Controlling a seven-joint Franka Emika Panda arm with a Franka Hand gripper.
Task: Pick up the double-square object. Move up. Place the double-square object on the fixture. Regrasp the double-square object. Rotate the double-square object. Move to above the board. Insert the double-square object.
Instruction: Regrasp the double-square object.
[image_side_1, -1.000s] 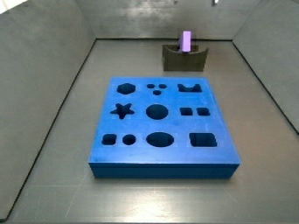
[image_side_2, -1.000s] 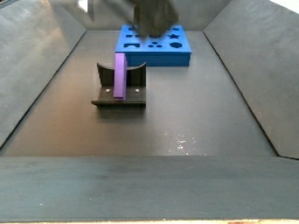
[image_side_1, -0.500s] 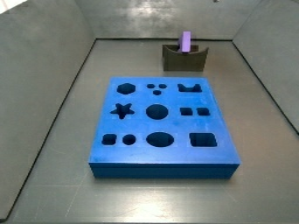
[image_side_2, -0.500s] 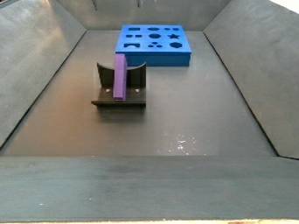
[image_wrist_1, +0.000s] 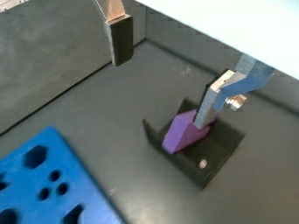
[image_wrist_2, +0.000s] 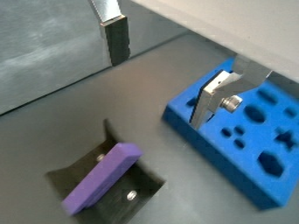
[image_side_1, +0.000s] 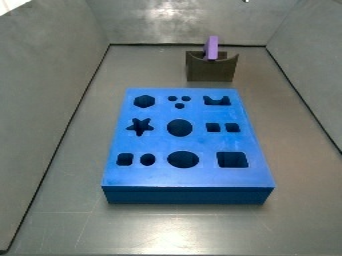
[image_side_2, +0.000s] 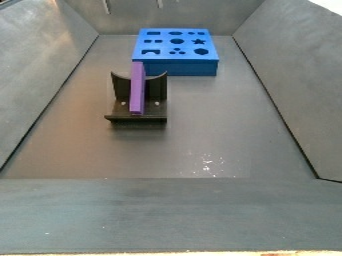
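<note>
High up, hand spread empty, double-square object in fixture

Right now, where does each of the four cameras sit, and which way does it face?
Side view: beyond the large blue cutout board, facing the dark fixture; no arm.
Side view: behind the fixture, facing the board; no arm.
Wrist views: above, gripper open, over the light purple double-square object.
All share it.
</note>
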